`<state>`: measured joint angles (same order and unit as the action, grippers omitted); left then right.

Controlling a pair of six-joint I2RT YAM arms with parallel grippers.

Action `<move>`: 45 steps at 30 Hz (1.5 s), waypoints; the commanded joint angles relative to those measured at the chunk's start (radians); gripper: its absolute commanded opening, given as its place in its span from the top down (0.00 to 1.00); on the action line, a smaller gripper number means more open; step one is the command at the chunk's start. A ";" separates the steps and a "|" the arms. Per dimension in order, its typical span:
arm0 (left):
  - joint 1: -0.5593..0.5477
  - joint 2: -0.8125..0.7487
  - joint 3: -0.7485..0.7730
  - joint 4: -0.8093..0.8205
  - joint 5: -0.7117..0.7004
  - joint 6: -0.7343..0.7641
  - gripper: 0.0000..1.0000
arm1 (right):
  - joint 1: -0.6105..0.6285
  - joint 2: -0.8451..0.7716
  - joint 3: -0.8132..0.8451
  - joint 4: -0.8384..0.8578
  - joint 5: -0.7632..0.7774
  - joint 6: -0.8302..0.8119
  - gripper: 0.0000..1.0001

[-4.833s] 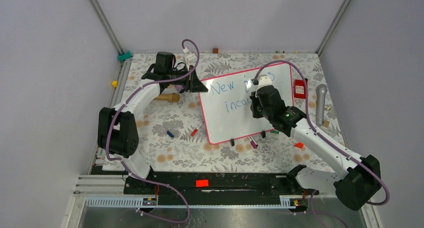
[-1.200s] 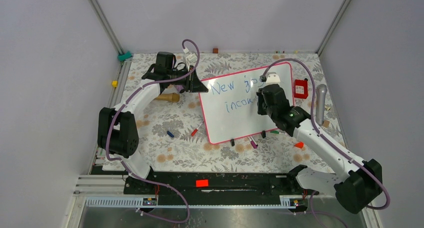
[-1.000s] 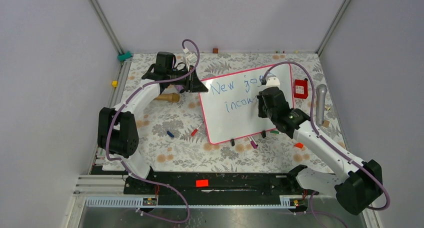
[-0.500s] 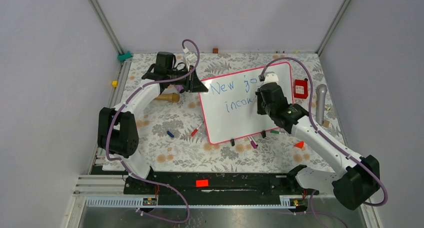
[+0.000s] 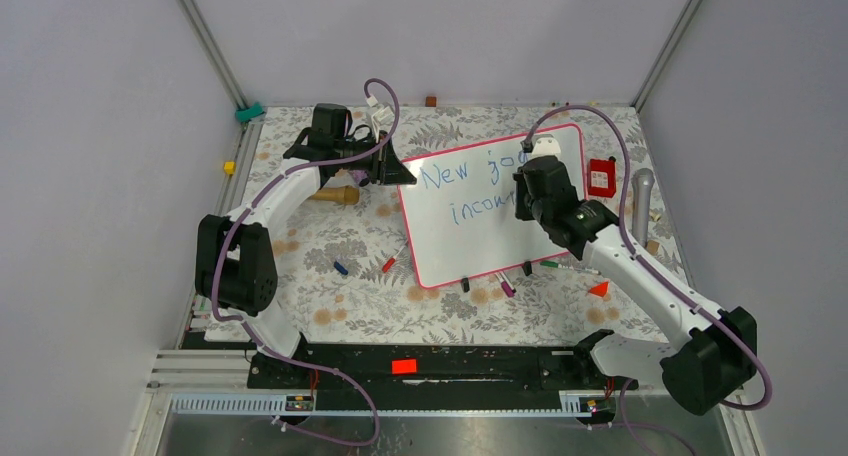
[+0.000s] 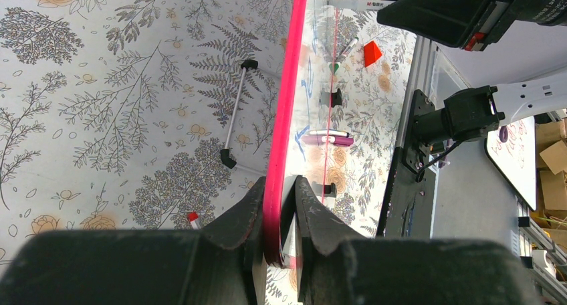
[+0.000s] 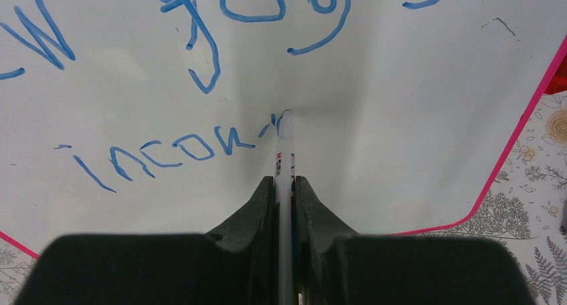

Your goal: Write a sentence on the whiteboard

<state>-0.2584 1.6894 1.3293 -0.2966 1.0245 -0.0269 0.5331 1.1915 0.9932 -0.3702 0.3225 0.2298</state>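
The right gripper is clamping fully closed on the marker, whose long axis is running straight out between the fingers, its tip touching the whiteboard at the end of the sentence's lower line. Since a second ago the wrist has been shifting toward the far right, uncovering more of the upper line. The board's long axis is running left to right, slanting away rightward. The right arm is reaching forward-left over it. The left gripper, unmoved, is pinching the board's pink left edge.
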 commanded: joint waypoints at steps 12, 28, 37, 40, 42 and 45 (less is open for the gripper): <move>-0.028 -0.005 0.013 0.025 -0.136 0.133 0.88 | -0.038 -0.119 -0.015 0.048 0.005 -0.012 1.00; 0.007 -0.001 0.093 -0.177 -0.297 0.281 1.00 | -0.084 -0.112 -0.035 0.054 -0.082 0.019 1.00; 0.032 0.018 0.152 -0.296 -0.282 0.382 1.00 | -0.084 -0.182 -0.065 0.055 -0.029 0.019 1.00; 0.056 0.041 0.177 -0.329 -0.257 0.385 1.00 | -0.100 -0.205 -0.051 0.043 0.028 0.009 1.00; 0.061 0.051 0.188 -0.349 -0.234 0.406 1.00 | -0.135 -0.204 -0.030 0.029 0.067 0.007 1.00; 0.060 0.052 0.186 -0.353 -0.218 0.421 1.00 | -0.248 -0.185 -0.004 0.029 0.042 0.043 1.00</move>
<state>-0.2291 1.7206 1.4864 -0.6476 0.9886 0.1947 0.3962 0.9993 0.9329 -0.3508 0.3164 0.2428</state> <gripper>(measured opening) 0.153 0.158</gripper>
